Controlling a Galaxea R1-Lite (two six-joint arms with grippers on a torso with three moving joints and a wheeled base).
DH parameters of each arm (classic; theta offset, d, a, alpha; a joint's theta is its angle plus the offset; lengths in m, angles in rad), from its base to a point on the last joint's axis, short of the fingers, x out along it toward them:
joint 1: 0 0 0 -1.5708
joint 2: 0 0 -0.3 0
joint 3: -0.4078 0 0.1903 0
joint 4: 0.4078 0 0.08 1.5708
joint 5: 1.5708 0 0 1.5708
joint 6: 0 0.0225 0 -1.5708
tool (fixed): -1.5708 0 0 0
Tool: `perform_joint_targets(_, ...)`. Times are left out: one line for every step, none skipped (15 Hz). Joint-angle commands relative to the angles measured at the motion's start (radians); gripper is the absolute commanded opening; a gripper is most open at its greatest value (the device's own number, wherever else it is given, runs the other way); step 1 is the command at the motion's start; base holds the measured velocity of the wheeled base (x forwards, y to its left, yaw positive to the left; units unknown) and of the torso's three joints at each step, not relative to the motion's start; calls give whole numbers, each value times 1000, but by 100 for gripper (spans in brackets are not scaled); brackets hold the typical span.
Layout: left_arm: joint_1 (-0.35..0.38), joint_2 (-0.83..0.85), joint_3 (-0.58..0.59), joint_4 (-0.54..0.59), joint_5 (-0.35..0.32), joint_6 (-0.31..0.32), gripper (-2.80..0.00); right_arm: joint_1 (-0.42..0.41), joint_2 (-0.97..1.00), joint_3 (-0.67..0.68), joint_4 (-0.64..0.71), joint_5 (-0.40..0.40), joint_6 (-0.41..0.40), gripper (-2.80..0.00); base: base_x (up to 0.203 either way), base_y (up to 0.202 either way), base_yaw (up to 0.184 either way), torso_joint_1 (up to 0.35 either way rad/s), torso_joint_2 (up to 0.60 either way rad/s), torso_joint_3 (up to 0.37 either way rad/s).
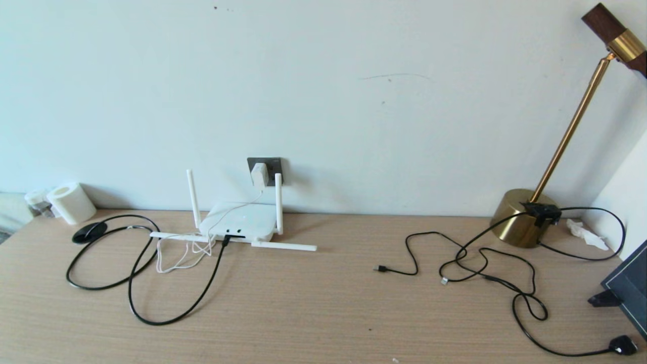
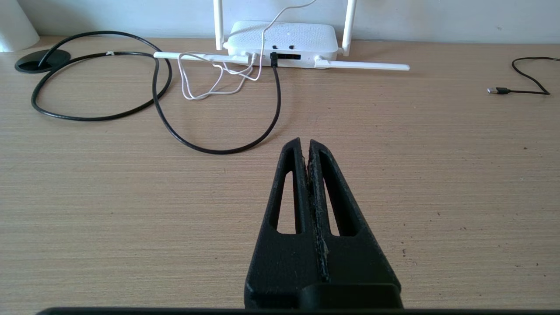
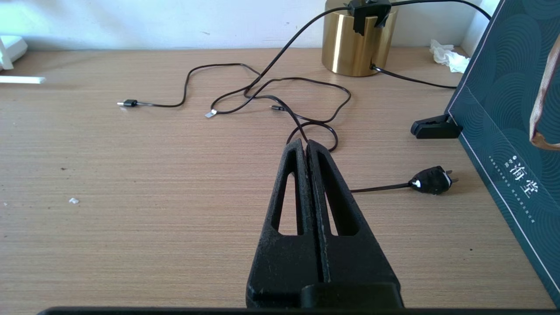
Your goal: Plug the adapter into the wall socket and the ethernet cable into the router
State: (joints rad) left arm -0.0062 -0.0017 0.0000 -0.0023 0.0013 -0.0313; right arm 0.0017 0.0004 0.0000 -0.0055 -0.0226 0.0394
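Observation:
The white adapter (image 1: 260, 174) sits plugged in the dark grey wall socket (image 1: 275, 164), its thin white cord (image 1: 184, 255) running down to the router. The white router (image 1: 237, 220) (image 2: 284, 37) lies against the wall with two antennas up and two flat on the desk. The black ethernet cable (image 1: 172, 303) (image 2: 227, 148) loops over the desk and its connector (image 1: 225, 240) (image 2: 274, 59) sits in a router port. My left gripper (image 2: 305, 142) is shut and empty above bare desk, well short of the router. My right gripper (image 3: 305, 143) is shut and empty, near thin black cables.
A brass lamp (image 1: 523, 217) stands at the right with thin black USB cables (image 1: 455, 258) and a black mains plug (image 1: 622, 345) (image 3: 431, 180). A dark box (image 3: 503, 113) with a black clip (image 3: 433, 127) is far right. A paper roll (image 1: 71, 203) and a black grommet (image 1: 89, 232) are at the left.

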Motion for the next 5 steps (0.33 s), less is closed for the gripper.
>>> perform_joint_targets(0, 2, 2, -1, 0, -1, -280, 1, 0, 0, -1, 0, 2, -280, 0, 0, 0, 0, 0, 0)
perform_joint_targets(0, 2, 2, -1, 0, -1, -280, 1, 1, 0, -1, 0, 2, -280, 0, 0, 0, 0, 0, 0)
perform_joint_targets(0, 2, 2, -1, 0, -1, -280, 0, 0, 0, -1, 0, 2, -280, 0, 0, 0, 0, 0, 0)
perform_joint_targets(0, 2, 2, -1, 0, -1, -280, 1, 0, 0, -1, 0, 2, -280, 0, 0, 0, 0, 0, 0)
perform_joint_targets(0, 2, 2, -1, 0, -1, -280, 0, 1, 0, -1, 0, 2, -280, 0, 0, 0, 0, 0, 0)
